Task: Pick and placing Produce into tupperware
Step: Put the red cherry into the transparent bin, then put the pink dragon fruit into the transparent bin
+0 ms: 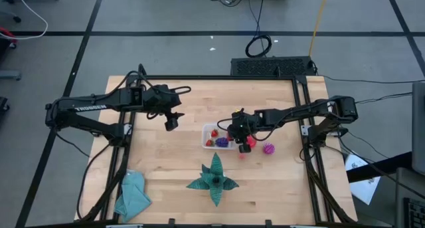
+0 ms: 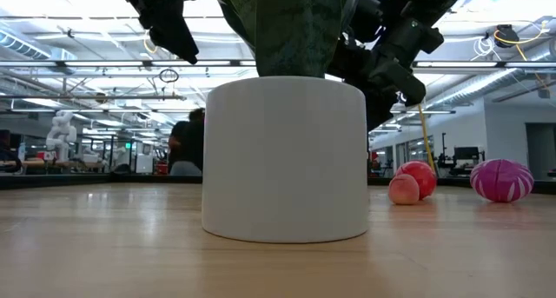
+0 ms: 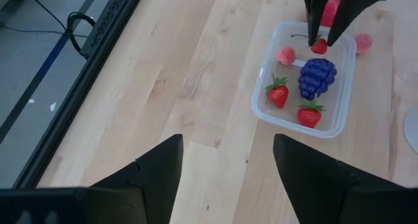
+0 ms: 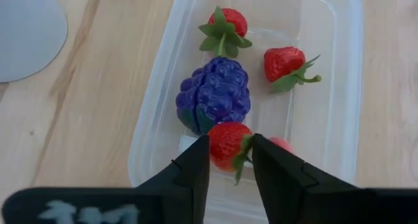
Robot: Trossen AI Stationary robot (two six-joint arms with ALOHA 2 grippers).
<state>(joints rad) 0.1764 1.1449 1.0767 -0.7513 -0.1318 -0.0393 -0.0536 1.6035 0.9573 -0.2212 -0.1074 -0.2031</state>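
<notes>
The clear tupperware (image 4: 339, 67) (image 1: 207, 136) lies on the table's middle and holds a purple grape bunch (image 4: 214, 96), two strawberries (image 4: 225, 25) (image 4: 287, 62) and a pink fruit (image 4: 282, 144). My right gripper (image 4: 228, 144) (image 1: 237, 136) is over the container's right end, shut on a third strawberry. A red fruit (image 1: 246, 145), a small pink one (image 3: 362, 42) and a spiky magenta ball (image 1: 268, 148) lie on the wood to the container's right. My left gripper (image 3: 227, 149) (image 1: 171, 123) is open, above bare wood left of the container. My right gripper pinches the strawberry by its red body (image 4: 225, 142) between the two fingers, which point down from above. The green leaf end (image 4: 243, 160) pokes out beside one finger. The berry sits within the container's walls; whether it touches the floor, I cannot tell.
A dark-green star-shaped leafy thing (image 1: 214, 180) in a white pot (image 2: 282, 159) stands near of the container. A teal cloth (image 1: 133, 193) lies at the near left corner. Bare wood shows on the far half of the table (image 1: 199, 98).
</notes>
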